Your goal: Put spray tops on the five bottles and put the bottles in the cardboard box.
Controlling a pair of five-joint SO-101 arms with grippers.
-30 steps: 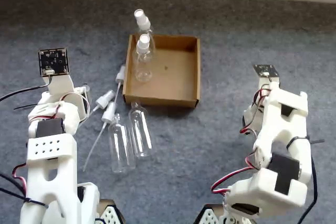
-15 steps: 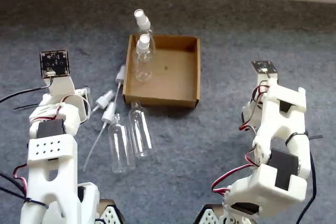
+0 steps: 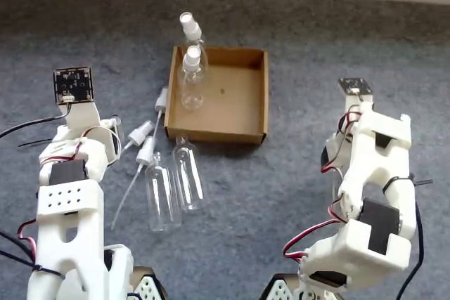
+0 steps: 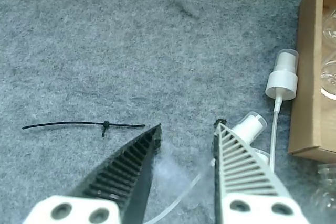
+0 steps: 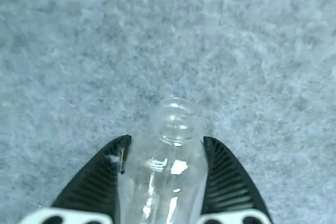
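I see the uncapped clear bottle [image 5: 170,177] held between my right pincer's [image 5: 167,140] jaws above the grey desk [image 5: 236,51], well right of the cardboard box [image 3: 246,100], while my left pincer [image 4: 187,125] is partly open beside a loose spray top [image 4: 251,126].

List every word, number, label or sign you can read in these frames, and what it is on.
None can be read. The box is plain cardboard. The bottles, the bottle in the right end effector too, carry no labels. The spray tops are blank white. Any marks on the circuit board atop an arm are too small to read.
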